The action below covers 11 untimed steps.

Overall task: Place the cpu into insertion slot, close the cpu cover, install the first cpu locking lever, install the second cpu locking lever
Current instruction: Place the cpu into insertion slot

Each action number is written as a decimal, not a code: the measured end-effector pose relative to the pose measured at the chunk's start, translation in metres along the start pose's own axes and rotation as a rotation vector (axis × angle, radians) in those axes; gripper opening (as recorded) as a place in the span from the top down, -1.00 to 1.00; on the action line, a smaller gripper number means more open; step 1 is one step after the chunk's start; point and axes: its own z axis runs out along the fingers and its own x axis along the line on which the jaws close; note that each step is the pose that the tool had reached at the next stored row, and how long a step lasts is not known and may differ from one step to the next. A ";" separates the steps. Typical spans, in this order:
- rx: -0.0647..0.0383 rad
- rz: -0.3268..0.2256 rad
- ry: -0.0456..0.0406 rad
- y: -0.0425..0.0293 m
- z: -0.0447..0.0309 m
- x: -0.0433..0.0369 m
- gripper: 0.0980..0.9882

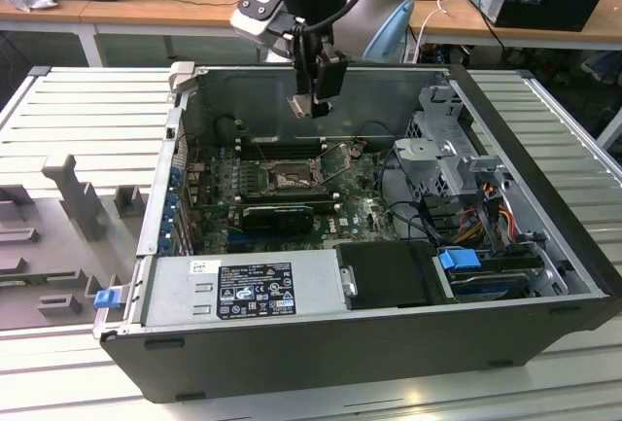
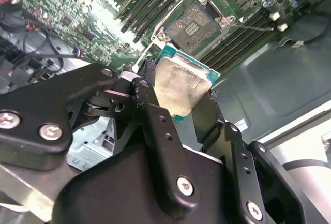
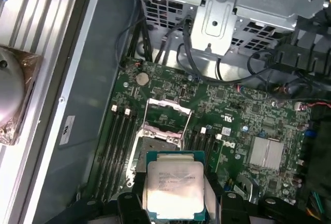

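Above the bare socket (image 2: 192,25), my end effector (image 1: 313,102) pinches the cpu (image 3: 173,185) by its edges, silver top showing in both wrist views; the cpu cover (image 3: 168,105) stands open on the motherboard (image 3: 248,113), inside the case (image 1: 389,343).

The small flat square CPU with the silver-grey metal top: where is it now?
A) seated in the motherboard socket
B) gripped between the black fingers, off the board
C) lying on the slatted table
B: in the second wrist view the CPU sits between the fingers, with the bare socket beyond it.
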 end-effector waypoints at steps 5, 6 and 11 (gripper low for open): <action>-0.002 0.131 -0.0116 -0.0011 0.0127 -0.0003 0.03; -0.002 0.143 -0.0126 -0.0012 0.0142 -0.0003 0.03; -0.002 0.157 -0.0138 -0.0023 0.0240 -0.0004 0.03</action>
